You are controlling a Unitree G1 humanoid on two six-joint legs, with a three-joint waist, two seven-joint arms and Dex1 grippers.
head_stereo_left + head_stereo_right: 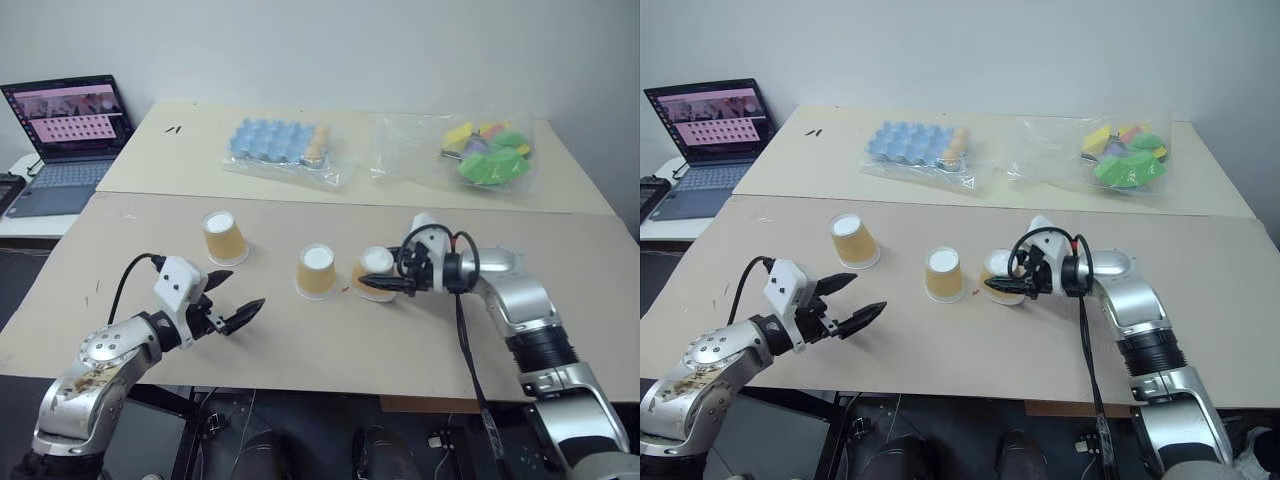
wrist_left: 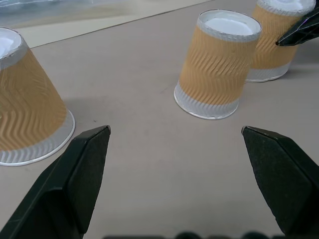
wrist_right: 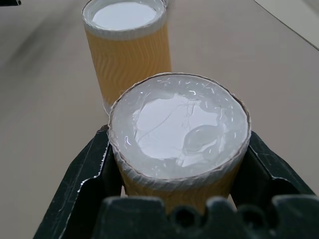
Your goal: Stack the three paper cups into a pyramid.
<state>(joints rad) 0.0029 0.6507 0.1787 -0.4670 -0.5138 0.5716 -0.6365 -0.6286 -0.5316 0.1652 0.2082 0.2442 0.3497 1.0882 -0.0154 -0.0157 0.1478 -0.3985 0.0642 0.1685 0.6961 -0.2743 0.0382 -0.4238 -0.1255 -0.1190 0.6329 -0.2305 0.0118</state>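
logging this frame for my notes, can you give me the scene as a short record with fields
task stage: no pyramid yet, all three paper cups upside down on the brown table
left cup: standing alone, untouched
middle cup: standing alone, untouched
right cup: beside the middle cup, clamped in the right gripper
left gripper: jaws open, holding nothing, short of the left and middle cups
background: blue moulded tray in clear plastic, bag of coloured blocks, open laptop
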